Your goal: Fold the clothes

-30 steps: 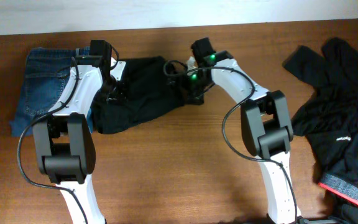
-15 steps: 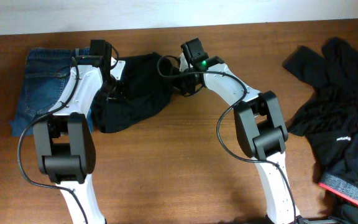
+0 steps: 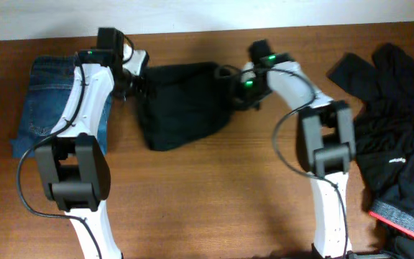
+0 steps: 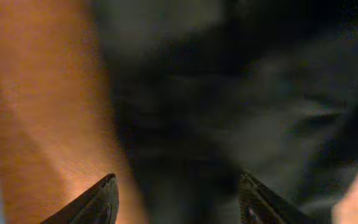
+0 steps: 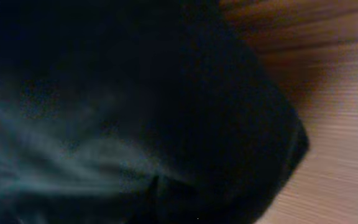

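A black garment [image 3: 184,104] of the clothes lies bunched at the table's far middle. My left gripper [image 3: 134,80] is at its left edge. In the left wrist view the left gripper [image 4: 179,190] has its jaws apart over blurred black fabric [image 4: 229,112], with bare wood to the left. My right gripper [image 3: 237,85] is shut on the garment's right edge. Black fabric [image 5: 123,106] fills the right wrist view and hides the fingers. Folded blue denim jeans [image 3: 49,101] lie at the far left, partly under the left arm.
A heap of other black clothes [image 3: 394,122] with a red-trimmed band [image 3: 401,219] covers the table's right side. The table's far edge [image 3: 192,32] runs just behind both grippers. Bare wood [image 3: 207,194] spans the near middle between the arm bases.
The right gripper shut on the garment's right edge and drew it to the right. The garment slid right. The left gripper moved toward the far edge.
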Robot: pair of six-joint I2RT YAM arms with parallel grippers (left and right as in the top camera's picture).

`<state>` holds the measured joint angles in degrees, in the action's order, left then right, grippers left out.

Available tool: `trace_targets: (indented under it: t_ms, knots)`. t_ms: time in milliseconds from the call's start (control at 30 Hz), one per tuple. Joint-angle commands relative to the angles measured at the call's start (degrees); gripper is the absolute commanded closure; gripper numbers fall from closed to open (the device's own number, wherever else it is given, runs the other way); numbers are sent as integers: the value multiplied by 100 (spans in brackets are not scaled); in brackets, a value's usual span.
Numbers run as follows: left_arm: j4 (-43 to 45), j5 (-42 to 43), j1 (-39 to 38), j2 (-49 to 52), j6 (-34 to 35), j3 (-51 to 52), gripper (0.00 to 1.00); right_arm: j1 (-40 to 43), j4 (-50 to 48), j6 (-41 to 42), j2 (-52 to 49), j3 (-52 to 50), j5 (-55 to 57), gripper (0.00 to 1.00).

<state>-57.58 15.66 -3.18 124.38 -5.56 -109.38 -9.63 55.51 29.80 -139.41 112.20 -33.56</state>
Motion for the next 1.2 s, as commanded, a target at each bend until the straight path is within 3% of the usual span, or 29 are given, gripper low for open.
trace_targets:
  t_ms: [0, 233, 400, 567, 633, 800, 1167]
  knots:
    - [2, -83, 107, -190, -50, -280, 39, 765, 614, -758, -140, -190, 1814, 96]
    - [0, -83, 103, -190, -50, -284, 38, 1202, 887, -1635, -70, -188, 1906, 96]
    - [33, -83, 94, -190, -50, -284, 26, 1163, 966, -1926, -70, -188, 2065, 96]
    - [155, -83, 66, -190, -50, -284, 23, 1198, 831, -1956, -70, -85, 2662, 95]
    - [175, -83, 46, -190, -50, -284, 24, 1200, 673, -2356, -70, 79, 2719, 93]
    - [181, -83, 7, -190, -50, -284, 23, 1084, 262, -2911, -70, 544, 2693, 79]
    - [308, -83, -11, -190, -50, -284, 23, 315, 476, -4057, -70, 1587, 2341, 48]
